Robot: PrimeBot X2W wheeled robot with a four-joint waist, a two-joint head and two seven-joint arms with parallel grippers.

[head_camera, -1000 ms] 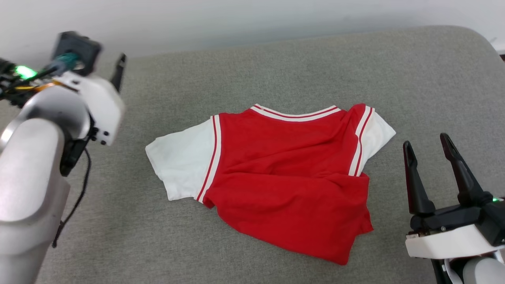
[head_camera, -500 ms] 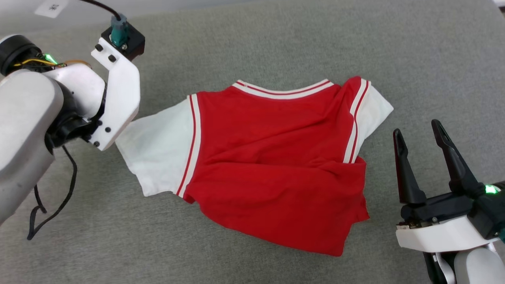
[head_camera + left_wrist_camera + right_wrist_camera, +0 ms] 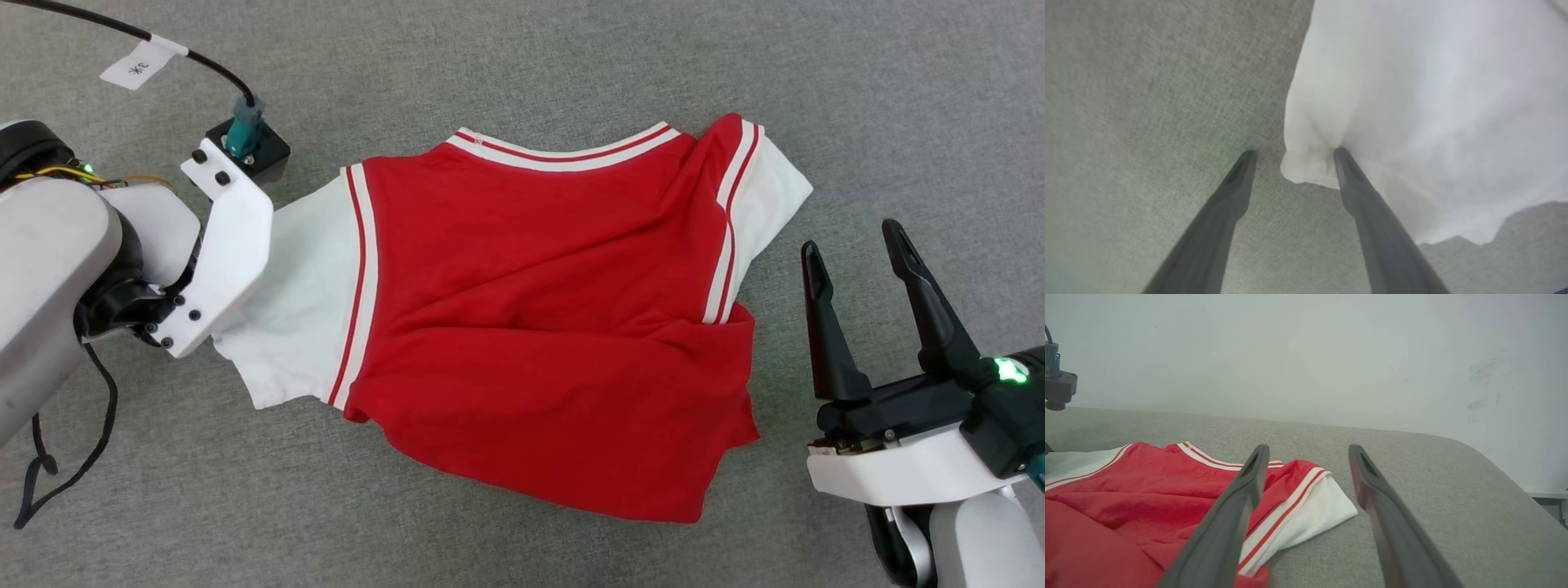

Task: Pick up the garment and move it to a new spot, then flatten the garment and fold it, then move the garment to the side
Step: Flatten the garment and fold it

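Since earlier frame: my left arm dropped over white sleeve [image 3: 302, 278], camera tilted down. Left claw [image 3: 1295, 152] spread wide, empty, one tip on sleeve hem. Right claw [image 3: 849, 235] wide, empty, right of garment [image 3: 531, 327]. Garment rumpled mid grey fabric surface [image 3: 571, 65]; looks limp, light. Pinch hem.

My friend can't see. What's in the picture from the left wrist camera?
The left gripper stands open at the edge of the garment, on its white sleeve. One dark finger presses into the white cloth and the other touches the grey fabric surface, with the sleeve's corner between them.
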